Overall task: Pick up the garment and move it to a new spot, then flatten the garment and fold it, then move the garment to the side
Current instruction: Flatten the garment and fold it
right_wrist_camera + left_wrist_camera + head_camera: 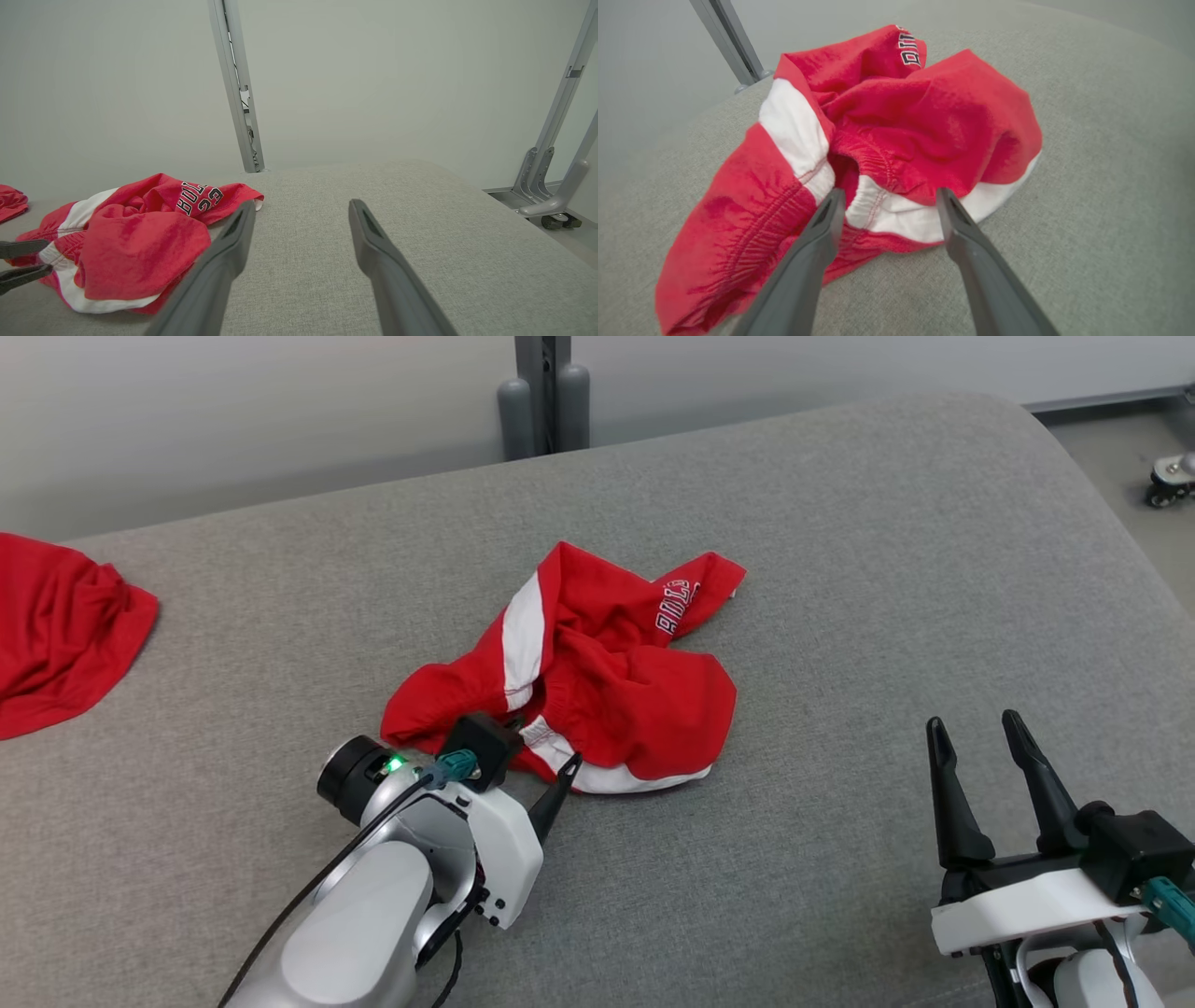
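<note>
The garment (pixel 887 116) is crumpled, so its shape cannot be read. Folds swallow part of its lettering (pixel 198 200), and its near corner blurs out at the left wrist view's bottom edge. The left tool (pixel 889 196) has its tips over the white band (pixel 896 219); contact cannot be told. In the head view its wrist housing (pixel 481 747) hides one finger. A second red cloth (pixel 56 625) is cut by the left edge, a small wheel (pixel 1172 476) by the right. The right tool (pixel 973 721) has its wrist cut off at the bottom.

Test lab, by the look of it: bare pale wall (pixel 373 70), grey metal post (pixel 236 93) standing behind, a wheeled frame (pixel 556 140) on its caster (pixel 1167 481), and a grey fabric pad (pixel 887 569) as workbench.
</note>
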